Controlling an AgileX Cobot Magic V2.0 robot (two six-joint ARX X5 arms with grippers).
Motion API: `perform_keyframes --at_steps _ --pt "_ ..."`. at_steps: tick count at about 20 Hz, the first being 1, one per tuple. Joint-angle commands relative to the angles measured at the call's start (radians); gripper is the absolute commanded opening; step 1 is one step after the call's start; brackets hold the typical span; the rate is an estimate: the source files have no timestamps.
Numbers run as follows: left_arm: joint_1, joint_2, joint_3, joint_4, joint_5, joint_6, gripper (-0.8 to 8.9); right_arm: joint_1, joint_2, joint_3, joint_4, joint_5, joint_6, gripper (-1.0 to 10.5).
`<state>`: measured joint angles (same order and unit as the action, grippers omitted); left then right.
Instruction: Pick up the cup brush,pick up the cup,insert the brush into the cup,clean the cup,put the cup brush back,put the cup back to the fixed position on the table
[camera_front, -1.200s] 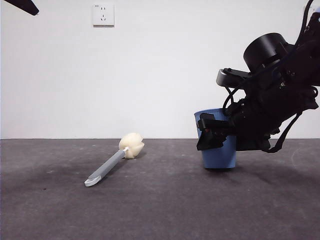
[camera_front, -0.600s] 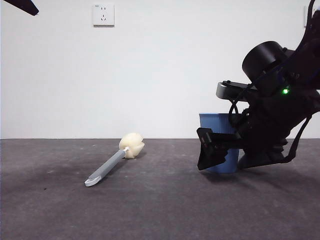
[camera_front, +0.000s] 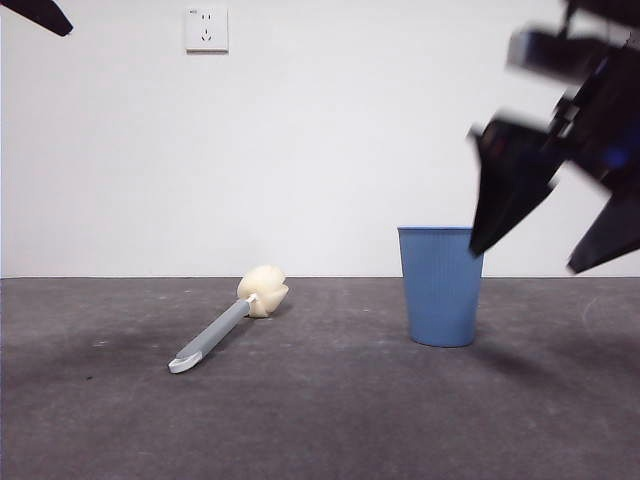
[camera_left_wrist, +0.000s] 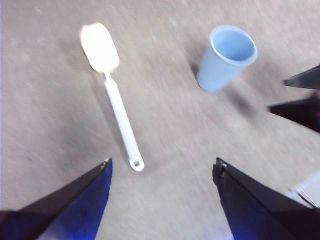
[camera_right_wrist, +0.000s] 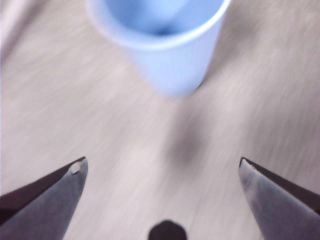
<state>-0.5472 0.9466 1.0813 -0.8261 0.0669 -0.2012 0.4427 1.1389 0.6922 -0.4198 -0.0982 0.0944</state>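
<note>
While the right gripper (camera_front: 545, 235) hangs spread wide and empty beside the cup (camera_front: 440, 286), which stands upright on the table (camera_front: 320, 420) well apart from the cup brush (camera_front: 230, 320), that thin ribbed plastic looks light and squashable, best pinched gently mid-wall.

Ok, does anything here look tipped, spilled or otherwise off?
Nothing stands out. The cup stands upright on the table, the cup brush lies flat apart from it, and the open right gripper is clear of the cup.
</note>
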Motion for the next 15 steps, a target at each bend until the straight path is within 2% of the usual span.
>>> perform_keyframes --at_steps 1,3,4,5,7,8,11,13,15 --pt "-0.001 -0.001 -0.009 -0.013 0.054 0.016 3.42 0.024 -0.134 0.026 -0.204 -0.089 0.014 5.0" --pt "-0.001 -0.001 -0.009 -0.037 0.111 0.019 3.41 0.046 -0.228 0.053 -0.342 -0.168 0.03 4.8" --pt "-0.001 -0.001 -0.009 -0.051 0.14 0.02 3.29 0.057 -0.265 0.067 -0.398 -0.195 0.044 4.1" --pt "-0.001 -0.001 -0.009 -0.064 0.166 0.02 2.5 0.067 -0.297 0.078 -0.442 -0.21 0.057 3.2" --pt "-0.001 -0.001 -0.009 -0.088 0.2 0.021 -0.04 0.084 -0.344 0.096 -0.499 -0.218 0.064 0.8" --pt "-0.001 -0.001 -0.009 -0.103 0.204 0.023 -0.06 0.092 -0.364 0.097 -0.51 -0.218 0.063 -0.2" --pt "-0.001 -0.001 -0.009 -0.127 0.203 0.038 -0.07 0.098 -0.391 0.097 -0.507 -0.215 0.072 -0.1" --pt "-0.001 -0.001 -0.009 -0.126 0.2 0.045 -0.04 0.098 -0.394 0.097 -0.506 -0.216 0.127 0.0" --pt "-0.001 -0.001 -0.009 -0.128 0.198 0.045 -0.04 0.097 -0.394 0.097 -0.505 -0.212 0.127 0.0"
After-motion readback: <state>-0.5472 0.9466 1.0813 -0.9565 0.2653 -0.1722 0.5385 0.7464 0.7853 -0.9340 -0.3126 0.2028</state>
